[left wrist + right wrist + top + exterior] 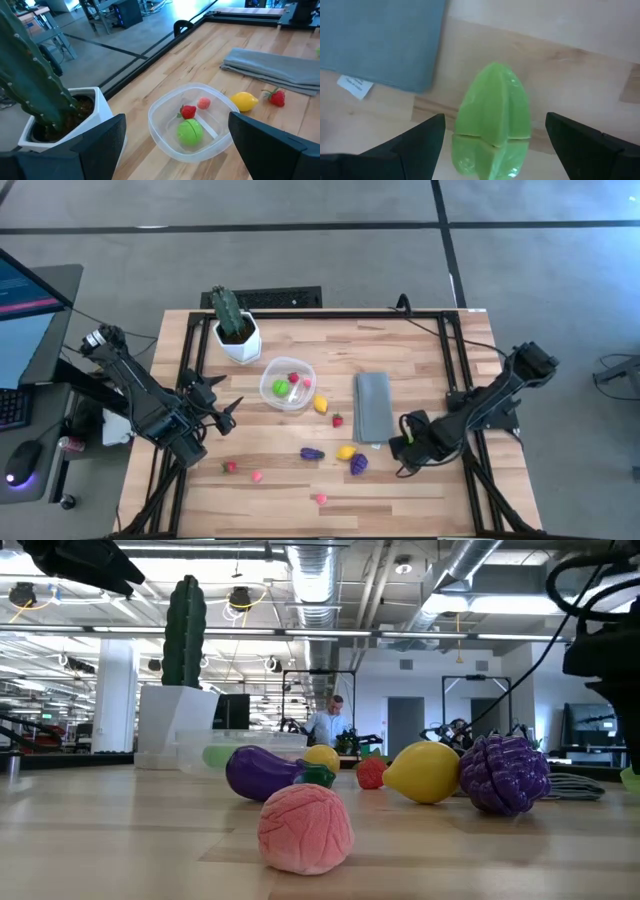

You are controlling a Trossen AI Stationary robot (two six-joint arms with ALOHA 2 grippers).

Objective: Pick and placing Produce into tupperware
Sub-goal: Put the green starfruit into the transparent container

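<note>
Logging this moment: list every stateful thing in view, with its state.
tupperware: lidless, holding three pieces.
left gripper: open, raised beside the tupperware.
right gripper: open, either side of the green piece.
green piece: on the table, not gripped.
grey cloth: lying flat.
cactus pot: upright.

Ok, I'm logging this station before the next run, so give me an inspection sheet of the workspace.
Surface: wooden table, black frame.
Job's things: tupperware holds three pieces; lemon, strawberry, eggplant and others loose on the table.
Clutter: cactus pot, grey cloth.
Grippers: left claw open near the tupperware; right claw open around a green piece.
Cables: along right arm.
Surroundings: monitor, mouse; person far behind.
</note>
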